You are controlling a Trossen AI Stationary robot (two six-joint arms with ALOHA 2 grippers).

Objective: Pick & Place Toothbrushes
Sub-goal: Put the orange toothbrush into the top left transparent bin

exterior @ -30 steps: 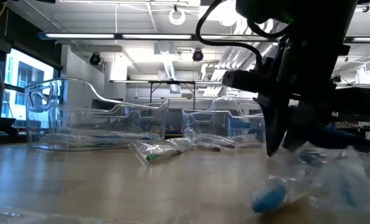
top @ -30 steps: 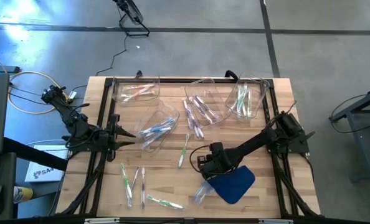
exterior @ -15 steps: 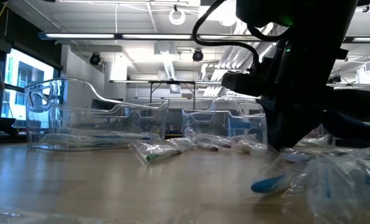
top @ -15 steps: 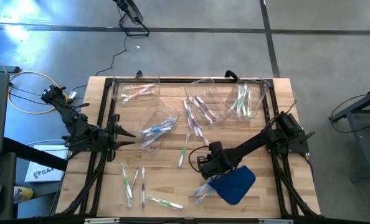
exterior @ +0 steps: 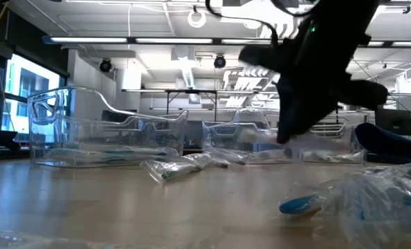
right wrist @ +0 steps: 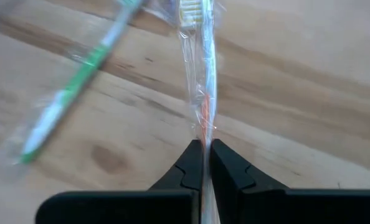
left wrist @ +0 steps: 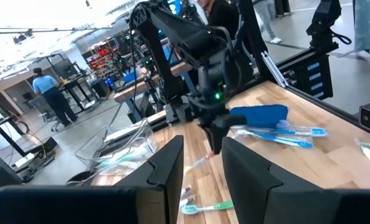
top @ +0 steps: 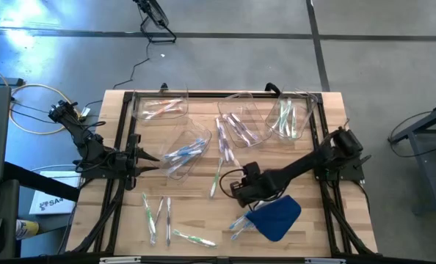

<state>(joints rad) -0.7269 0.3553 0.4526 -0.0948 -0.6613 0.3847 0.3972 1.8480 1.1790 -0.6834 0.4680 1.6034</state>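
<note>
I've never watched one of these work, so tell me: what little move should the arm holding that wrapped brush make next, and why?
Probably carry it toward a clear bin at the table's far side. The right gripper is shut on a wrapped toothbrush, orange-pink at its handle, already above the wood, and the bins hold brushes grouped by colour.

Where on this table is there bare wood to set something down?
Free patches: the wood between the loose toothbrushes at the front left and the blue cloth; the strip right of that cloth toward the table edge. Crowded: the back, lined with clear bins, and the middle, where the right tool is shut on a wrapped toothbrush.
</note>
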